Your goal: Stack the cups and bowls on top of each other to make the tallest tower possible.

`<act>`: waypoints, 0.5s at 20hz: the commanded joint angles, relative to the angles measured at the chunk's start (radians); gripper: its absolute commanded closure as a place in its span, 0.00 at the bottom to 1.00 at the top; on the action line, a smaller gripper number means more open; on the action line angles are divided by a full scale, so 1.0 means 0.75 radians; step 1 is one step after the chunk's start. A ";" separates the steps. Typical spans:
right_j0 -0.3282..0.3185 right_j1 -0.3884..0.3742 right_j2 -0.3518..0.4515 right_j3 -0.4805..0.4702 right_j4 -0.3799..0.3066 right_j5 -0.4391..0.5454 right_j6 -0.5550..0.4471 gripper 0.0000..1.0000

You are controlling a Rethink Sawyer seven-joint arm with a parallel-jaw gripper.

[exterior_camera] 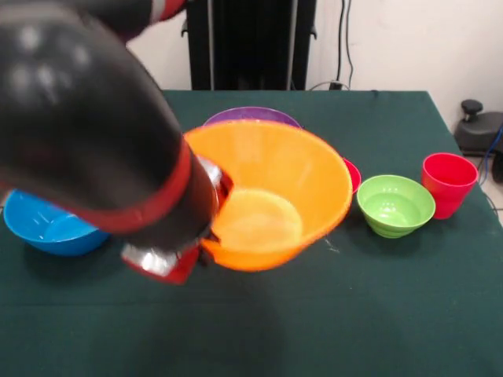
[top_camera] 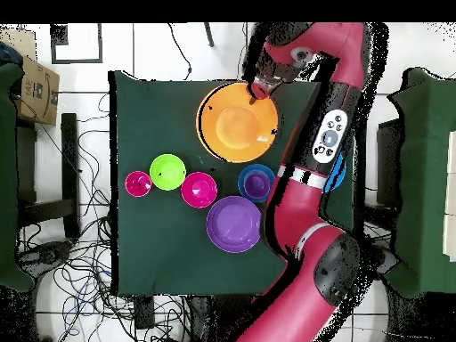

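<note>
We are seeing the arm (exterior_camera: 86,126) filling the left of the front view, its gripper (exterior_camera: 211,206) sitting at the rim of the large orange bowl (exterior_camera: 271,196); the bowl is appearing tilted and raised off the green table (exterior_camera: 330,330), so the gripper is seemingly clamped on its rim, though the fingers are hidden behind the wrist and we cannot tell for sure; a purple bowl (exterior_camera: 251,115) is peeking out behind it; a lime green bowl (exterior_camera: 395,205) is sitting to the right, just beside a red cup (exterior_camera: 448,183); a blue bowl (exterior_camera: 51,226) is lying partly under the arm; overhead, a small blue bowl (top_camera: 256,183) is holding something purple inside
</note>
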 commanded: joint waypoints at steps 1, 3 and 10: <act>-0.045 -0.234 -0.305 0.161 0.319 0.232 0.107 1.00; -0.045 -0.279 -0.336 0.160 0.381 0.282 0.081 1.00; -0.137 -0.328 -0.476 0.349 0.656 0.238 0.152 1.00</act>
